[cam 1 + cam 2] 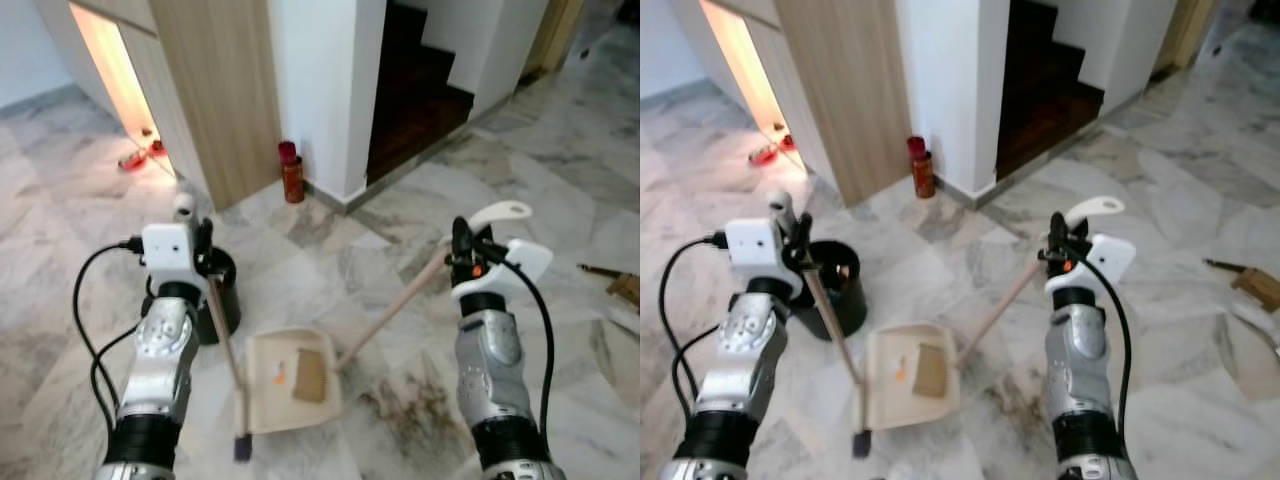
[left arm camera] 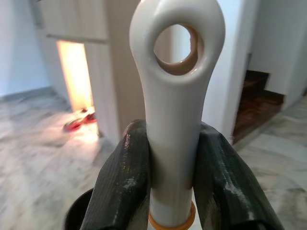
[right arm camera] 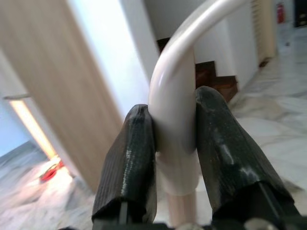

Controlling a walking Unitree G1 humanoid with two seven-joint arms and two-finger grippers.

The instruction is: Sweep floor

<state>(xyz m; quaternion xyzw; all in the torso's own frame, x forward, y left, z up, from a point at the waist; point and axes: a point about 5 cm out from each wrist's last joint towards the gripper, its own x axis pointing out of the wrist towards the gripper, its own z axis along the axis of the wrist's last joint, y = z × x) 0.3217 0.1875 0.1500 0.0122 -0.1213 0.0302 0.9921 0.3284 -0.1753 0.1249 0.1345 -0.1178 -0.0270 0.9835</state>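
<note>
I have both tools in hand, and the dustpan [image 1: 292,380] is held up off the marble floor [image 1: 400,230] between my arms, at about 6 o'clock in the head view. A brown scrap [image 1: 310,375] and a small orange bit [image 1: 281,376] already lie in its tray. My judgement is that the step in hand is carrying the loaded dustpan to the black bin [image 1: 218,292], which stands just beside the pan at about 10 o'clock from it.

To do this well I would keep the pan steady with the right arm while the left holds the brush [image 1: 228,350] clear of it, so nothing slips over the edge. On the way, I would keep the pan tilted back, or the scrap may slide out. The dark stained patch [image 1: 415,400] at 4 o'clock of the pan looks like staining, not loose dirt, though I cannot be sure.

The left end effector [image 2: 170,163] is clamped on the brush's white handle just below its hanging loop, forearm raised, the stick slanting down to the bristle head [image 1: 242,446] near the pan's near edge. The right end effector [image 3: 175,143] is clamped on the curved top of the dustpan handle [image 1: 395,310], which runs down toward 8 o'clock to the tray.
</note>
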